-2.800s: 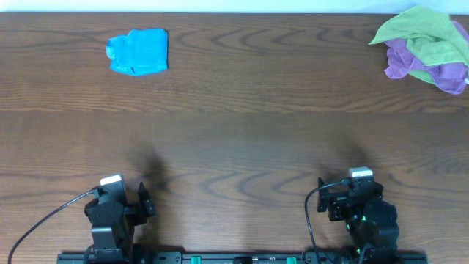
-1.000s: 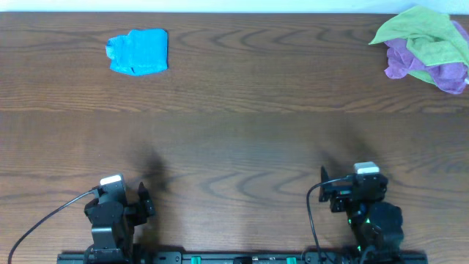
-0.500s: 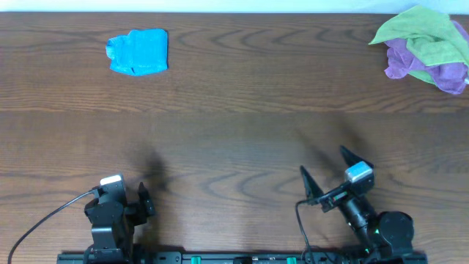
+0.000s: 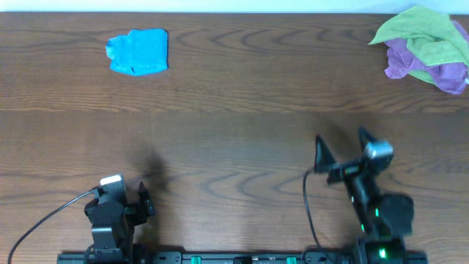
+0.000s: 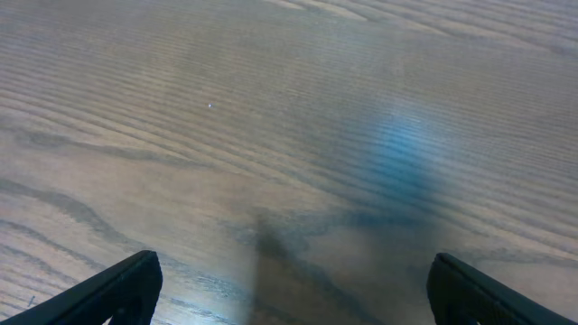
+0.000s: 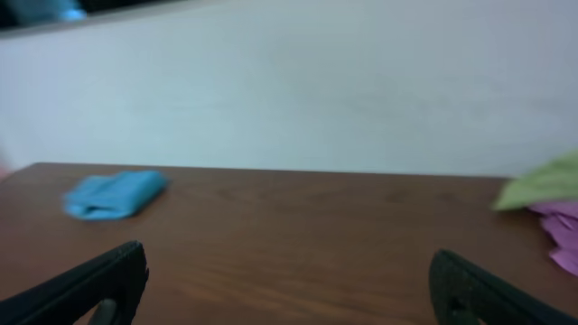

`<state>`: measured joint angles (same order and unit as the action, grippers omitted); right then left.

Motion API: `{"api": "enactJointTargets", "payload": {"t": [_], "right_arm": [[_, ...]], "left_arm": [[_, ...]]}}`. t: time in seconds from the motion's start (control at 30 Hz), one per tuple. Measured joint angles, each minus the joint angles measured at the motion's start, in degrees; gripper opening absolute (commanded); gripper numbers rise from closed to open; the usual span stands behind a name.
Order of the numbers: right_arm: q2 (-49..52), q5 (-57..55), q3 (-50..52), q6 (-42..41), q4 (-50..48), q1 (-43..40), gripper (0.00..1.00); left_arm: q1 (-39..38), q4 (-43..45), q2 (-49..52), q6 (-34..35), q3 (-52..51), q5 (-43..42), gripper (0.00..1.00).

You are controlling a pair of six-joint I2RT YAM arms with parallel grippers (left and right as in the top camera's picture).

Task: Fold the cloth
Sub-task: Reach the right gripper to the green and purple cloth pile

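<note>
A blue cloth (image 4: 138,50) lies folded small at the table's far left; it also shows in the right wrist view (image 6: 113,192). A crumpled heap of a green cloth (image 4: 421,29) over a purple cloth (image 4: 399,60) lies at the far right, and the right wrist view shows the green cloth (image 6: 542,183) and the purple one (image 6: 565,230). My right gripper (image 4: 341,143) is open and empty, raised over the near right of the table and facing the far edge (image 6: 289,280). My left gripper (image 5: 289,289) is open and empty, low over bare wood at the near left (image 4: 124,202).
The wooden table (image 4: 234,110) runs to a white wall (image 6: 298,81) at the far edge. A black cable (image 4: 44,220) trails from the left arm's wrist. The arms' mounting rail (image 4: 234,258) lies along the near edge.
My right arm has risen from its rest pose and reached forward. The left arm and the cloths have not moved.
</note>
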<state>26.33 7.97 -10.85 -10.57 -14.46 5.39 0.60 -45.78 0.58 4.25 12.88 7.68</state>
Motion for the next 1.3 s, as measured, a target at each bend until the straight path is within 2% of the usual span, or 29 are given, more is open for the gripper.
{"api": "enactJointTargets", "payload": {"t": [0.07, 0.13, 0.2, 0.4, 0.63, 1.0, 1.13, 1.3], "right_arm": [[10.5, -1.1, -3.6, 0.0, -1.8, -2.2, 0.99], [27.2, -1.0, -12.8, 0.8, -0.9, -6.4, 0.99], [39.7, -0.3, -23.0, 1.4, 2.2, -10.0, 0.99], [64.5, 0.3, -48.9, 2.6, 15.6, -19.9, 0.99], [79.8, 0.2, -66.6, 5.7, 22.9, -26.7, 0.99], [102.4, 0.2, -97.0, 7.3, 38.5, -30.7, 0.99], [107.1, 0.3, -103.1, 7.4, 43.3, -32.7, 0.99], [107.6, 6.8, -103.9, 7.4, 46.0, -35.3, 0.99]], "left_arm": [[0.0, 0.0, 0.0, 0.0, 0.0, 0.0, 0.95], [0.0, 0.0, 0.0, 0.0, 0.0, 0.0, 0.95], [0.0, 0.0, 0.0, 0.0, 0.0, 0.0, 0.95], [0.0, 0.0, 0.0, 0.0, 0.0, 0.0, 0.95], [0.0, 0.0, 0.0, 0.0, 0.0, 0.0, 0.95], [0.0, 0.0, 0.0, 0.0, 0.0, 0.0, 0.95], [0.0, 0.0, 0.0, 0.0, 0.0, 0.0, 0.95], [0.0, 0.0, 0.0, 0.0, 0.0, 0.0, 0.95]]}}
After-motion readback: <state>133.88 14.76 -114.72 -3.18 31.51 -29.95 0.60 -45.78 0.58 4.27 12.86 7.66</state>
